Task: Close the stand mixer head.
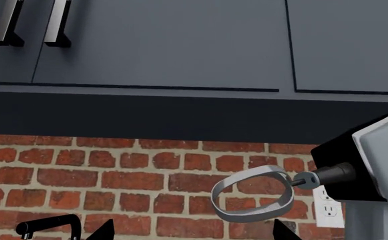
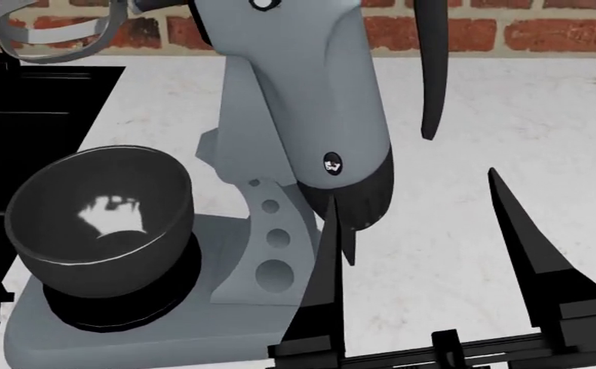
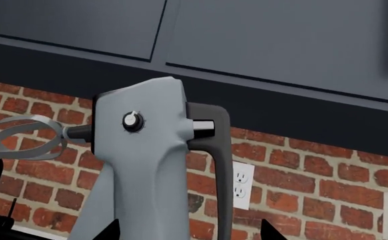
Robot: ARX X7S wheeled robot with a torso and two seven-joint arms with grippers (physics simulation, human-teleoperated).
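Overhead, the head view shows the stand mixer head (image 2: pixel 308 92) tilted up over its grey base (image 2: pixel 113 330), with the dark bowl (image 2: pixel 98 215) at the left. The right gripper (image 2: pixel 431 246) hangs near, its jaws spread wide. The left wrist view shows the loop beater (image 1: pixel 251 195) before the brick wall (image 1: pixel 100 175); whether the left jaws are open I cannot tell. The right wrist view shows the knob (image 3: pixel 133 121) below the cabinets (image 3: pixel 247 40).

Domestic kitchen: brick backsplash (image 1: pixel 113 175), dark wall cabinets (image 1: pixel 167 45), wall outlet (image 3: pixel 242 185), pale countertop (image 2: pixel 544 154) at 3 o'clock.
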